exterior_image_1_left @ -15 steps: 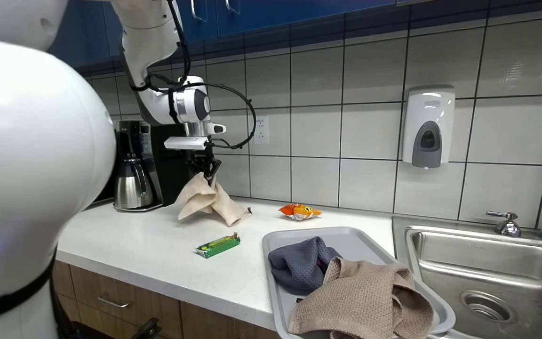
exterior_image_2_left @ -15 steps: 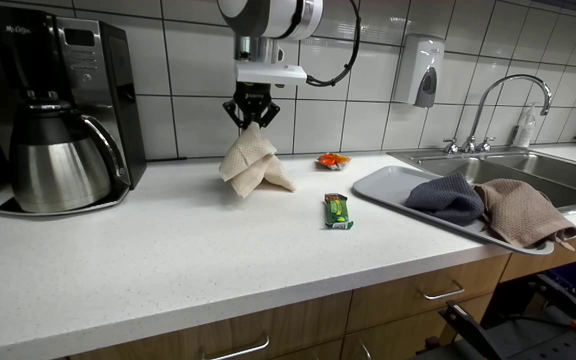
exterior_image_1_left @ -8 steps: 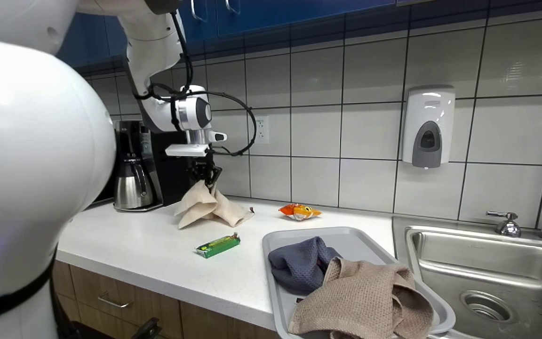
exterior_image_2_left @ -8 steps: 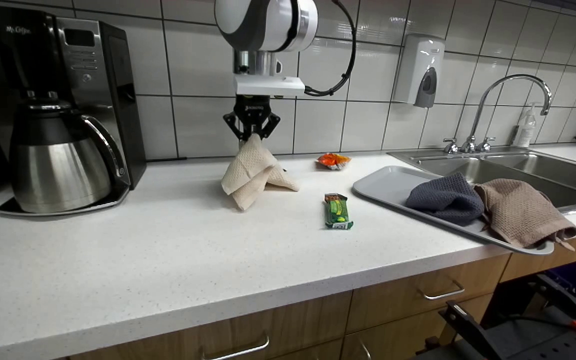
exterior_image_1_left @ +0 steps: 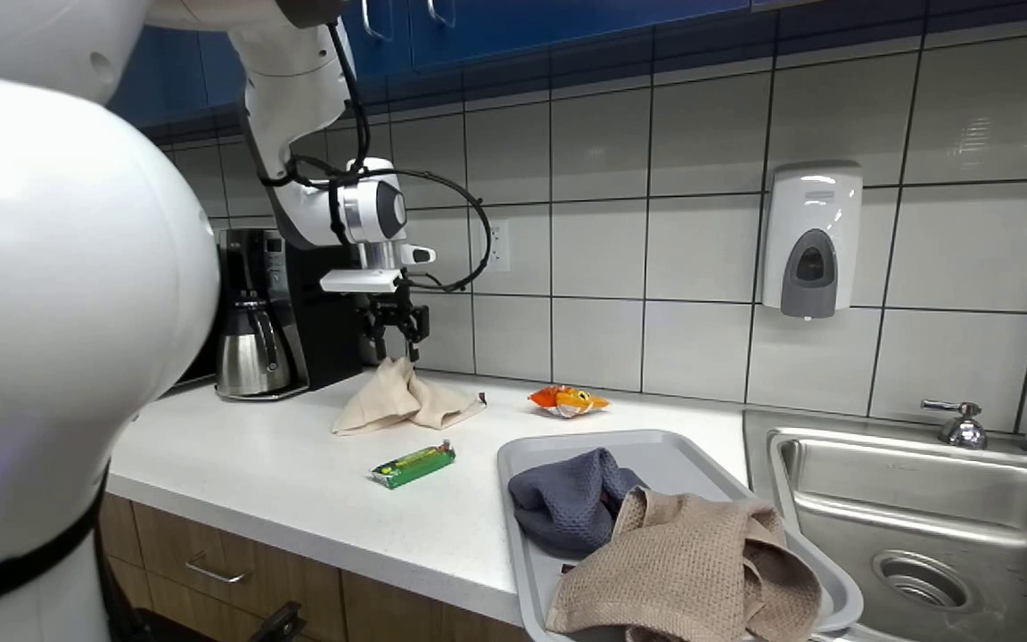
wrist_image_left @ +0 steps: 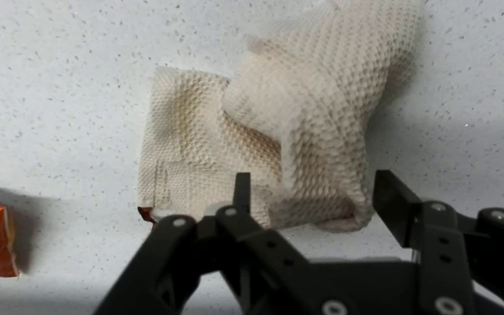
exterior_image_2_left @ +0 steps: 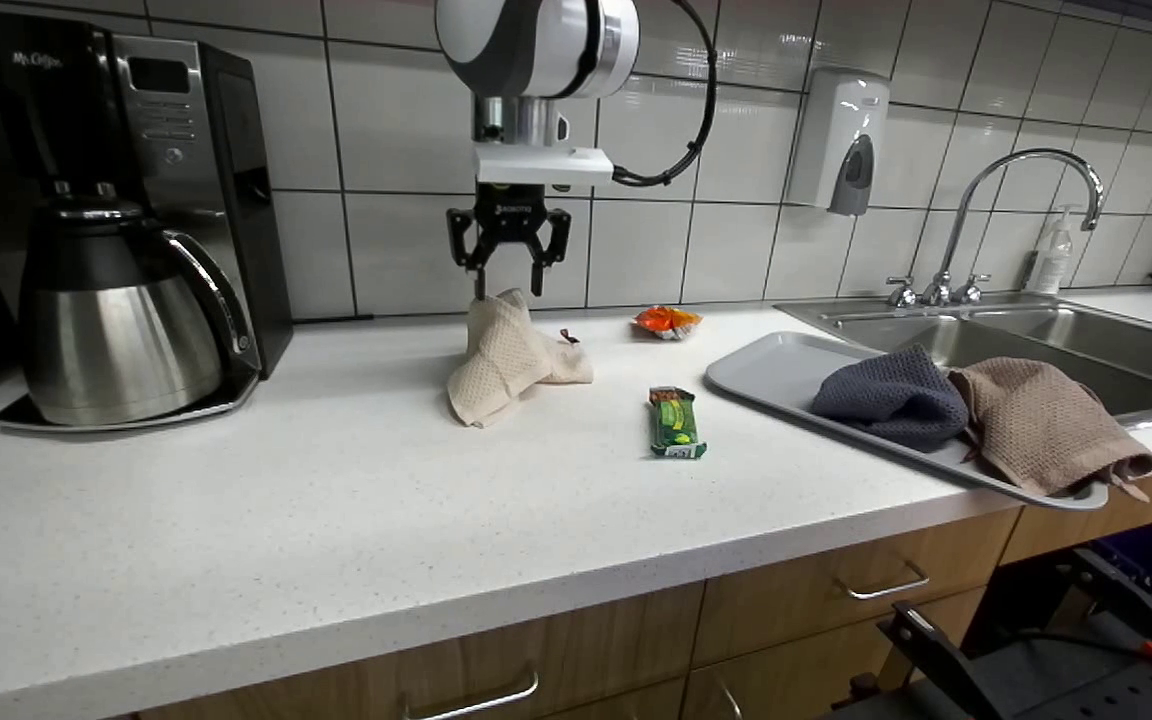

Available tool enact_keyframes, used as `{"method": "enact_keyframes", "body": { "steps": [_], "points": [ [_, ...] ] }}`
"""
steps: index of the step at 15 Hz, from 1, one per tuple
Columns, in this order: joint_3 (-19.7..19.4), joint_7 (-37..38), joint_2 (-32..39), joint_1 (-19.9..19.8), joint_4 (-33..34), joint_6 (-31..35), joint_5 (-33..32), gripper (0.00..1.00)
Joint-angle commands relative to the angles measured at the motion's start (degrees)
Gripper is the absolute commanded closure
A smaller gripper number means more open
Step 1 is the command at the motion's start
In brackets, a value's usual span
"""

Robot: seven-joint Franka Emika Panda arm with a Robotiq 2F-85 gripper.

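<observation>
While cream cloth lies crumpled on counter, gripper hangs over it, jaws spread wide, contact unclear

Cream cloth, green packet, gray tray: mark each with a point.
Cream cloth (wrist_image_left: 317, 116), wrist view: folded middle of the fabric.
Green packet (exterior_image_2_left: 676, 424), in an exterior view: middle of the wrapper.
Gray tray (exterior_image_2_left: 781, 368), in an exterior view: bare surface.

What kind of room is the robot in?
It looks like a kitchen: there's a coffee maker on the counter, a metal sink with a curved faucet, and blue cupboards up above.
</observation>
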Motion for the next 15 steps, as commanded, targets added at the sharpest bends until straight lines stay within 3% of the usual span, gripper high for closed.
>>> {"method": "enact_keyframes", "body": {
  "steps": [1,15],
  "points": [
    [-0.49,1.47,-1.64,-0.84,-0.67,-1.19,-0.91,0.00],
    [-2.89,-0.49,-8.95,-7.86,-10.47,1.96,-0.10,0.00]
  ]
}}
